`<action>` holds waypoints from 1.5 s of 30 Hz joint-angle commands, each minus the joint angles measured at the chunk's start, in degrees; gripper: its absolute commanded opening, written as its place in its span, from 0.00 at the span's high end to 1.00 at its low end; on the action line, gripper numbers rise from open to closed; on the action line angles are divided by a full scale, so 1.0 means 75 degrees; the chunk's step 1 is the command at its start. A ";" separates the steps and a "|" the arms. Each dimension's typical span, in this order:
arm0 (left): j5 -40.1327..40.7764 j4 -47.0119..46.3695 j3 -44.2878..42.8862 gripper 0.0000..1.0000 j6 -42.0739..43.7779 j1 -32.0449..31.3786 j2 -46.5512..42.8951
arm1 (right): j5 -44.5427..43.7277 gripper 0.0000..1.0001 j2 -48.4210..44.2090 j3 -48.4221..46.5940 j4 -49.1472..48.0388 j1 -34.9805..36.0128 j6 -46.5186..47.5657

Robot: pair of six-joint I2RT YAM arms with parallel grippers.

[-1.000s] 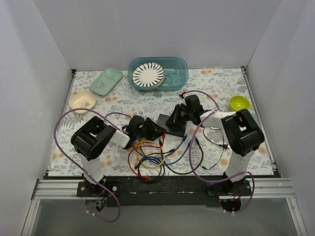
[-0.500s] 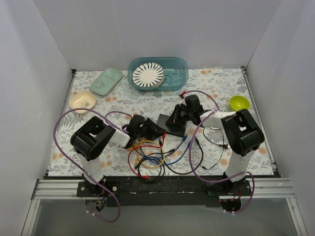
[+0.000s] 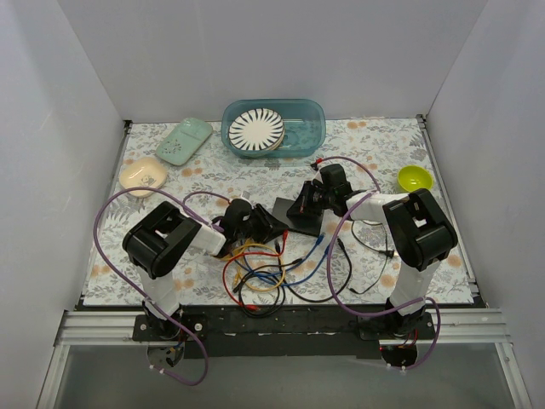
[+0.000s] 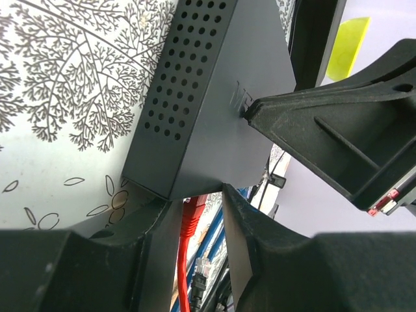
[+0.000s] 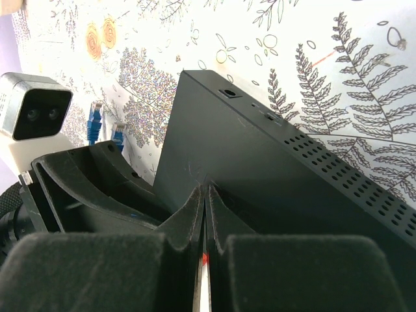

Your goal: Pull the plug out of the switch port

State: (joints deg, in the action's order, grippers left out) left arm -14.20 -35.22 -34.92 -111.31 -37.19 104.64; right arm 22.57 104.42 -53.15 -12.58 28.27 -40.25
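— Where's your plug?
— The red plug (image 4: 190, 222) runs up into the near edge of the switch (image 4: 214, 97), right between the fingers of your left gripper (image 4: 193, 198). They're narrow around it, but I can't tell if they pinch.
— And your right?
— Your right gripper (image 5: 205, 195) is closed tight, tips pressing on the switch top.

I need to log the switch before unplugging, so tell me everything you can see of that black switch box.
The switch is a flat, matte black box, metal by its look, with rows of round vent holes along one side and small openings on another edge. It lies on the patterned table between the arms. The right gripper, shut, presses its tip on the top face; a red plug meets one edge, flanked by the left gripper.
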 commanded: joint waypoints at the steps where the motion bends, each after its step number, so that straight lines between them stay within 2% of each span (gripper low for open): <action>1: 0.0170 0.1661 0.0565 0.67 0.0720 -0.0198 0.0333 | -0.0525 0.94 0.0479 0.0230 0.1091 0.0039 0.0363; 10: 0.0147 0.1696 0.0531 0.67 0.0825 -0.0209 0.0379 | -0.0548 0.94 0.0480 0.0277 0.1068 0.0027 0.0363; 12: 0.0088 0.1801 0.0425 0.72 0.0814 -0.0209 0.0473 | -0.0548 0.94 0.0468 0.0266 0.1079 0.0027 0.0374; 13: 0.0088 0.1860 0.0390 0.77 0.0756 -0.0209 0.0532 | -0.0548 0.94 0.0468 0.0266 0.1079 0.0016 0.0386; 19: 0.0018 0.1931 0.0238 0.88 0.0474 -0.0209 0.0755 | -0.0548 0.94 0.0468 0.0242 0.1103 0.0039 0.0386; 23: 0.0053 0.1977 0.0191 1.00 0.0439 -0.0209 0.0767 | -0.0583 0.94 0.0258 0.0289 0.1150 0.0039 0.0386; 29: -0.0029 0.1978 0.0214 1.00 0.0462 -0.0209 0.0802 | -0.1004 0.94 -0.0912 0.0418 0.1664 0.0401 0.0737; 33: -0.0088 0.1942 0.0238 1.00 0.0485 -0.0209 0.0825 | -0.1508 0.94 -0.1289 0.0371 0.2718 0.0765 0.1264; 36: -0.0146 0.1919 0.0203 1.00 0.0509 -0.0209 0.0814 | -0.1684 0.94 -0.1512 0.0639 0.2849 0.0929 0.1394; 41: -0.0217 0.1966 0.0085 1.00 0.0614 -0.0209 0.0790 | -0.2000 0.94 -0.1268 0.0700 0.2931 0.1035 0.1487; 45: -0.0333 0.2106 0.0015 1.00 0.0743 -0.0209 0.0708 | -0.2375 0.95 -0.0869 0.0290 0.2919 0.1023 0.1569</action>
State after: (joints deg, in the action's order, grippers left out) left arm -17.69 -34.68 -36.71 -109.78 -37.63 106.74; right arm 9.96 94.54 -48.31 7.57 35.92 -30.85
